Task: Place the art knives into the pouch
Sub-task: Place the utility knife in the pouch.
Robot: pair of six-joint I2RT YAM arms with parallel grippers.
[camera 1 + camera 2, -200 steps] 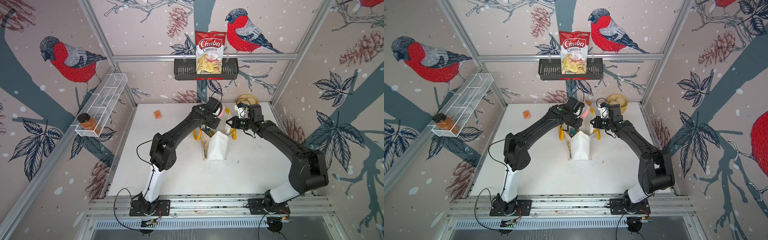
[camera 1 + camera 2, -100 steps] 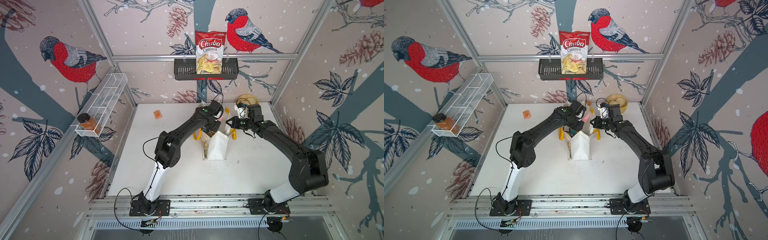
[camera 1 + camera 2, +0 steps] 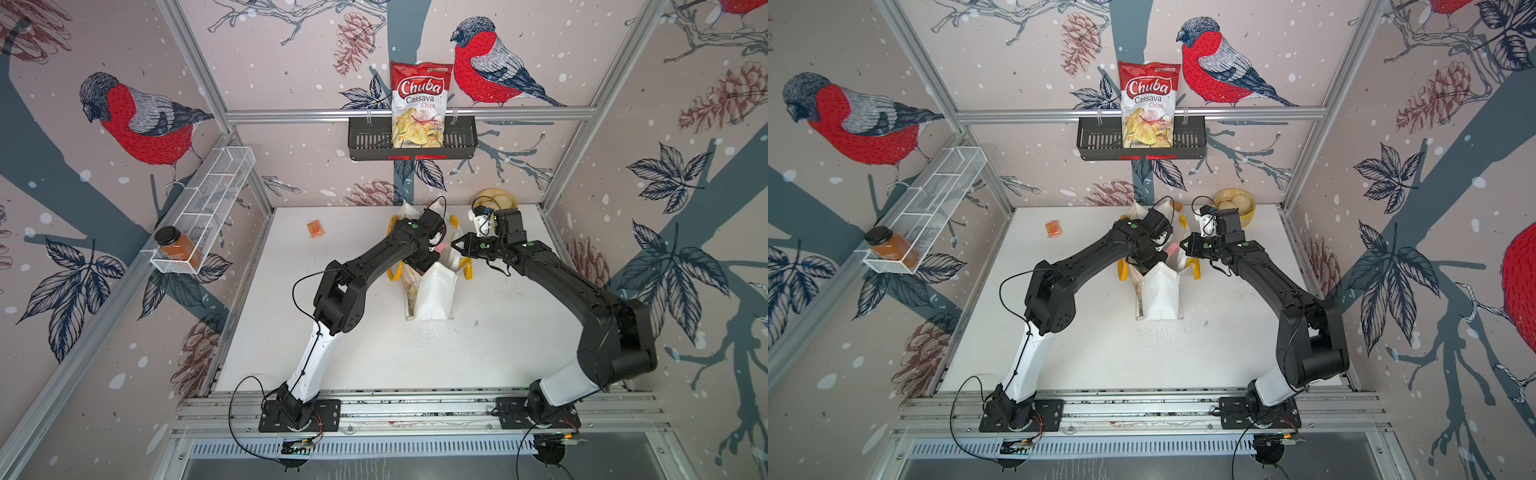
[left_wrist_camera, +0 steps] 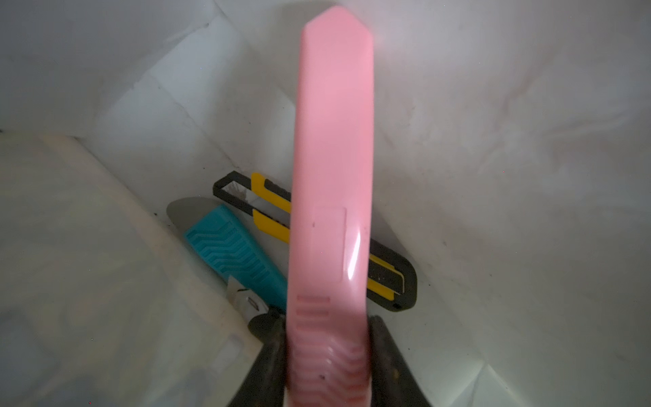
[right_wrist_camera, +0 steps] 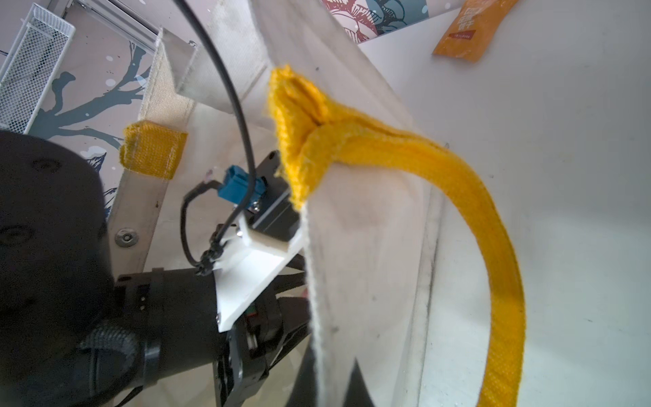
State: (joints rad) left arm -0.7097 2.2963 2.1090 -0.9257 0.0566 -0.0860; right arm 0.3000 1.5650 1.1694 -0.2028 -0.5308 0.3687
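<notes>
Two knives, a teal one (image 4: 235, 252) and a yellow-black one (image 4: 318, 239), lie on the pouch (image 3: 434, 291) floor. The left gripper (image 4: 327, 366) clamps the pink knife (image 4: 333, 169) by its ribbed end, its far tip pointing down inside the pouch, above them. The right gripper (image 3: 458, 244), jaws pinched on the pouch rim by a yellow handle (image 5: 458, 197), holds the mouth open. Best to lower a little more, keep the tip off the fabric wall, then open the left jaws only; the right should keep its pinch until the left arm is out.
</notes>
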